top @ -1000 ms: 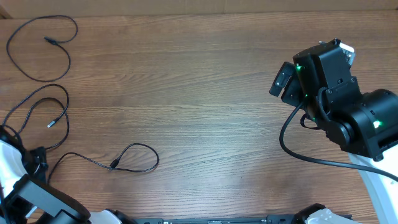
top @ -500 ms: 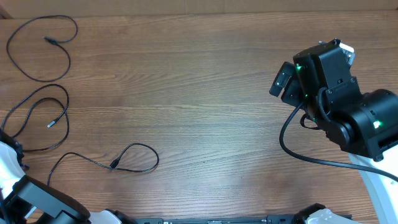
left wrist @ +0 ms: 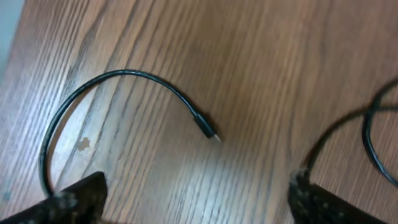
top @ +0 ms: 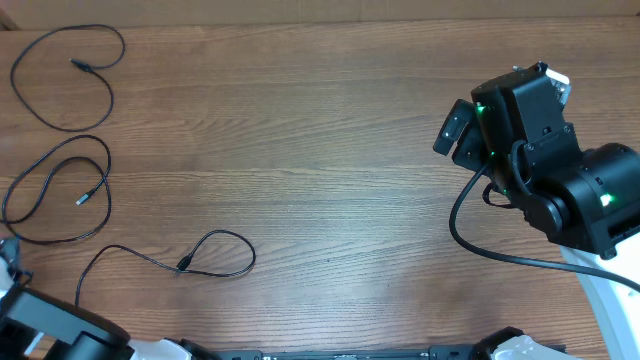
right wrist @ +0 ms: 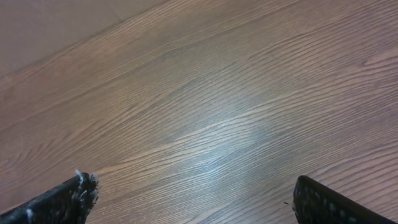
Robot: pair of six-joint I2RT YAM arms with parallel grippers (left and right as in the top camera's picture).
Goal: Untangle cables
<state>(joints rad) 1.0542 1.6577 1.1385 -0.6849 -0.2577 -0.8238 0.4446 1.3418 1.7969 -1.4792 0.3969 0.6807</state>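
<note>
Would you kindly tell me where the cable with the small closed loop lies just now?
In the overhead view the small-loop cable lies at the table's left front, just below and right of the larger looped cable.

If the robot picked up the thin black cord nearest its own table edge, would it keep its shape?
Probably not: the cord lies in soft, irregular curves, so it likely droops. It looks thin, so probably light. Pushed, it would likely deform, not roll.
</note>
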